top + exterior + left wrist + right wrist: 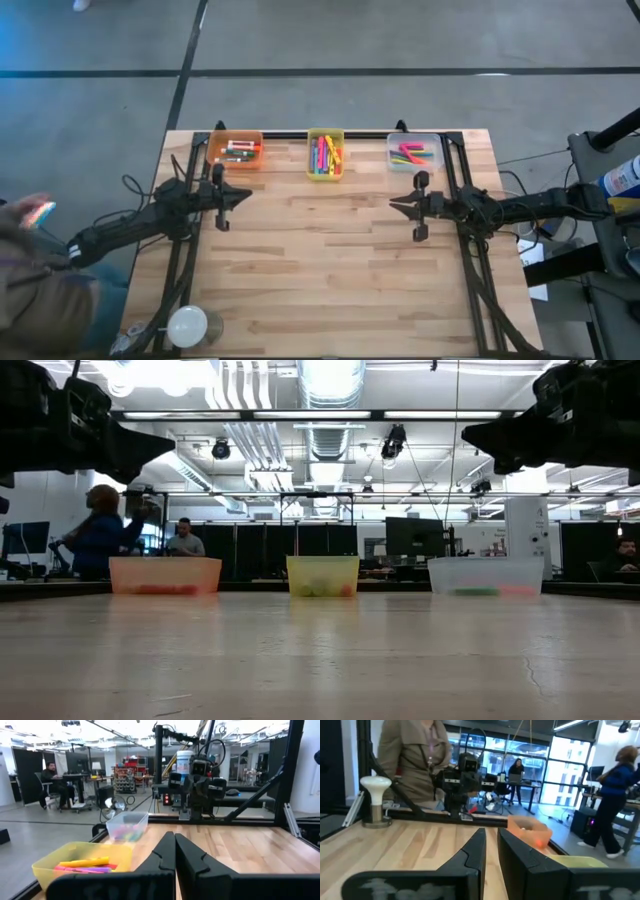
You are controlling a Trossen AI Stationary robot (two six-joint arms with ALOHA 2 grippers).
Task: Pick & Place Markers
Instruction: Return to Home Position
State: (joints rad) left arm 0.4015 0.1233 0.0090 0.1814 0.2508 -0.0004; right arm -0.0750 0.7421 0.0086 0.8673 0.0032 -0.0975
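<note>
Wood surface [330, 270] looks bare, markers [325, 156] all binned; left end effector [243, 196] shut and empty, right end effector [396, 206] barely ajar, probably empty. Seems finished, arms parked.

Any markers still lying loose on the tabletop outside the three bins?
No. In the high view every marker sits inside a bin at the table's far edge; the bare wood holds none.

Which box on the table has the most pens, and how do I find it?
Look along the far edge of the wooden table, where three small see-through plastic bins stand in a row. Take the middle one, the yellow bin. The orange bin and the clear bin beside it hold fewer capped markers.
</note>
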